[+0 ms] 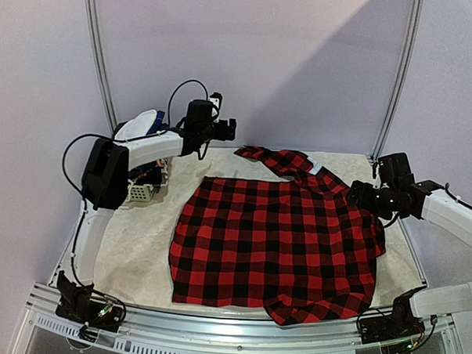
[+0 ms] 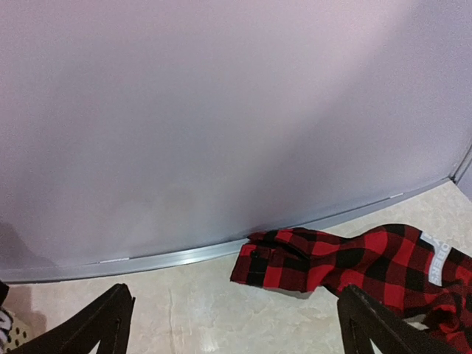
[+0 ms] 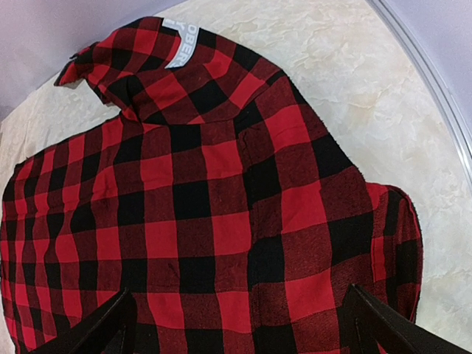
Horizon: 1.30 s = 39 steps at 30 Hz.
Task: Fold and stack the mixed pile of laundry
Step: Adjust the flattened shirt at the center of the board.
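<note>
— Well, which step is in hand?

— On the table (image 1: 139, 251) the plaid shirt (image 1: 276, 249) lies spread almost flat, its hem toward the left. I judge it is laid out for folding and that no fold is made yet.

— And the sleeve?

— One sleeve (image 1: 276, 157) reaches toward the far wall. The next move probably calls for taking this sleeve, or a side edge, and bringing it over the body of the shirt.

— What about the grippers?

— The left gripper (image 2: 236, 291) hangs above the table near the cuff, with jaws wide apart and nothing between them. The right gripper (image 3: 240, 295) hovers over the shirt's right side, equally wide, and grips nothing.

— Does each view show something different?

— Yes. Only the top view shows the whole shirt and the small basket (image 1: 141, 192) behind the left arm. The left wrist view shows the cuff close to the wall. The right wrist view shows the white strip (image 3: 181, 40) with letters and the bunched right edge.
</note>
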### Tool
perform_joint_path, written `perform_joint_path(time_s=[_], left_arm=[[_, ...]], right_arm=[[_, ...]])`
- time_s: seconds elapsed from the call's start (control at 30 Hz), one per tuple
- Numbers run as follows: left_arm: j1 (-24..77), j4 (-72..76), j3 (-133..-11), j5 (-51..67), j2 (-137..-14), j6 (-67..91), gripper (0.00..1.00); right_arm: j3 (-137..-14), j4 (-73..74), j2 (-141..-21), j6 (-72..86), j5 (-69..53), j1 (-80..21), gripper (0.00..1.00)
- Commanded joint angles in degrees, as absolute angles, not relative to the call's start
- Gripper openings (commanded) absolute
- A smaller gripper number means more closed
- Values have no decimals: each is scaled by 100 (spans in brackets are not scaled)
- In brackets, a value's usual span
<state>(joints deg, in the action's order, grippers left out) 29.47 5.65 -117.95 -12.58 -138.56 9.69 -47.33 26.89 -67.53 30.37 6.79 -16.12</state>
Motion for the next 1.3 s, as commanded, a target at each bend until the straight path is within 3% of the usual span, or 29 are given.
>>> perform_joint_path(time_s=[0.0,0.3,0.6,1.27], left_arm=[[3057,-313,-11021,-1173,-12772,1054,94],[3500,-1963,-9255,-1339,-11410,1481,82],[3933,-2257,-7515,-1265,-10625,2033,74],[3513,-2154,-7440,-1341,-11842,2319,62]], right_arm=[[-4859,2832,-6915,3056,732,-1777,98],[-4876,2960,-7506,3403,1131,-2114,99],[-4907,2971,-8385,3703,1480,-2153,99],[-6808,3325,-11036,2972,1196,-1489,99]])
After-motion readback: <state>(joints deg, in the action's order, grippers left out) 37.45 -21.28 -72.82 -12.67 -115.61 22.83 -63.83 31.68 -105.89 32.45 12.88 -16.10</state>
